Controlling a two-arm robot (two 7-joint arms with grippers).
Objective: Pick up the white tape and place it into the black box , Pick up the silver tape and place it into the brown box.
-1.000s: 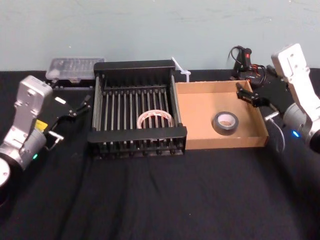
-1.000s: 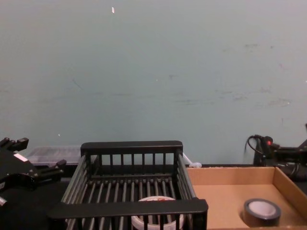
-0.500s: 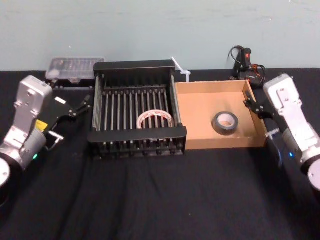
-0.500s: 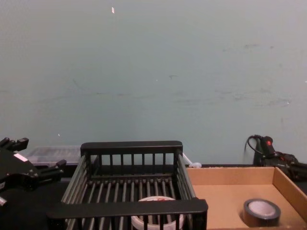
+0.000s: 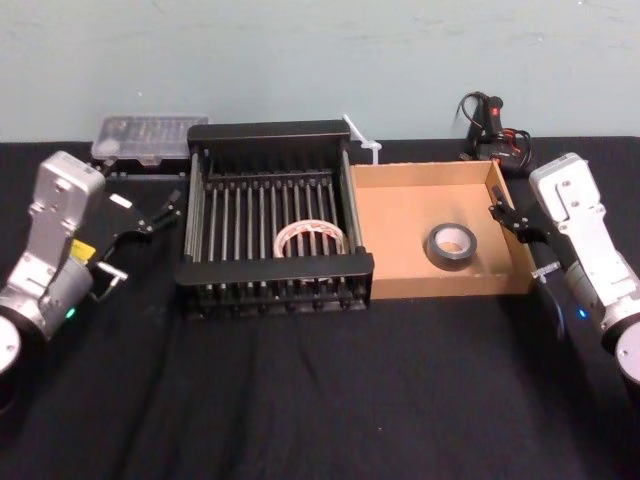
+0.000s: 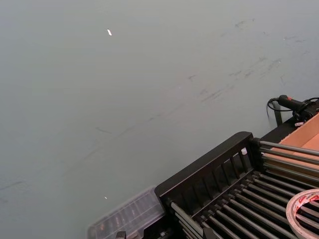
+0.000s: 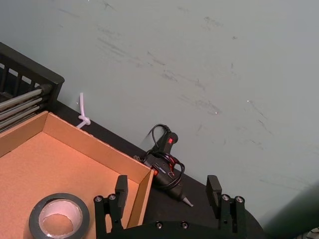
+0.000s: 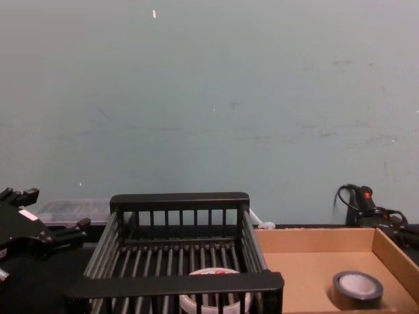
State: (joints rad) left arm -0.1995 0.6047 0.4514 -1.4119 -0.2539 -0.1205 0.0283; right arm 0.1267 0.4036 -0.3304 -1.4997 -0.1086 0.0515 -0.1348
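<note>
The white tape (image 5: 310,240) lies flat on the bars inside the black box (image 5: 275,270); it also shows as the white tape (image 8: 209,271) and white tape (image 6: 304,211). Resting on the floor of the brown box (image 5: 400,230) is the silver tape (image 5: 451,243), also seen as the silver tape (image 7: 59,219) and silver tape (image 8: 357,290). My right gripper (image 5: 500,205) hovers at the brown box's right wall, open and empty; in its wrist view the right gripper (image 7: 167,189) straddles that wall. My left gripper (image 5: 158,214) stands open and empty left of the black box.
A clear plastic case (image 5: 150,135) lies behind the left gripper. A glue gun (image 5: 490,125) with its cable lies behind the brown box's far right corner. A white zip tie (image 5: 362,140) sticks up between the boxes. Black cloth covers the table in front.
My right arm has drawn back and down from above the brown box's right edge to beside its right wall. The left arm and both tapes have stayed put.
</note>
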